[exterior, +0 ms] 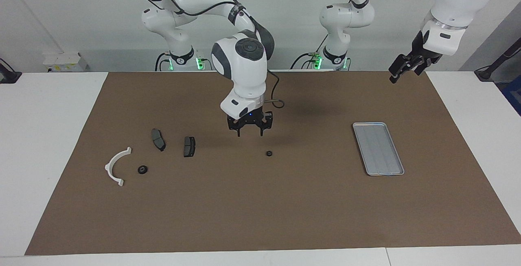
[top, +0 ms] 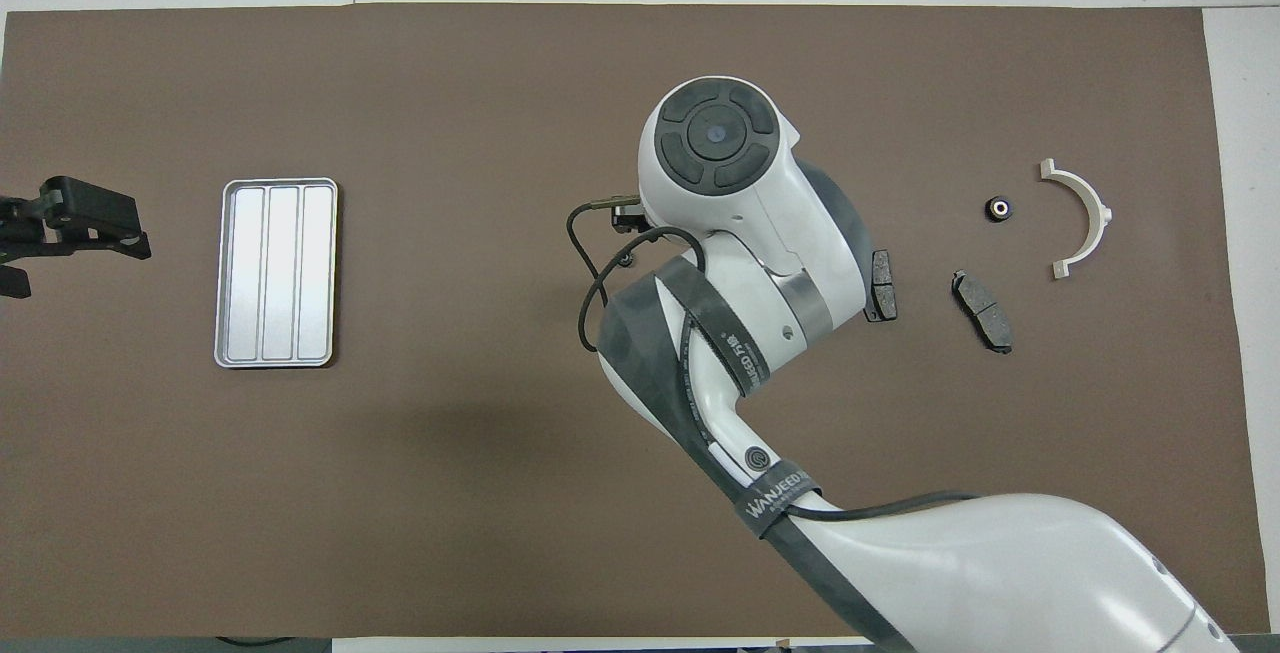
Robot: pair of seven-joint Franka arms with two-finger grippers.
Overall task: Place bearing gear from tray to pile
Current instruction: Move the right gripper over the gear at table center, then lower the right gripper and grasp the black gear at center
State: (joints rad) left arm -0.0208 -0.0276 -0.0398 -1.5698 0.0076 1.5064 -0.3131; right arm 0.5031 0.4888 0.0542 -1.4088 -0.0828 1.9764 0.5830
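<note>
Brown mat covering the table; clock read from the robots' side, 12 pointing away from them.

1. Right gripper: fingers spread, holding nothing, hanging well above the mat's middle close by the bearing gear, not touching it.
2. Left gripper: jaws wide apart, empty, raised high at the 9 o'clock end of the table, clear of the tray.
3. Tray: silver-grey, ridged, flat on the mat at 9 o'clock.
4. White arc bracket: at the 3 o'clock end.
5. Two dark brake pads: side by side, at 7 to 8 o'clock of the bracket.
6. Bearing gear: on the mat's centre, well apart from the tray and the bracket.
7. Second bearing gear: at 9 o'clock of the bracket, near it.
</note>
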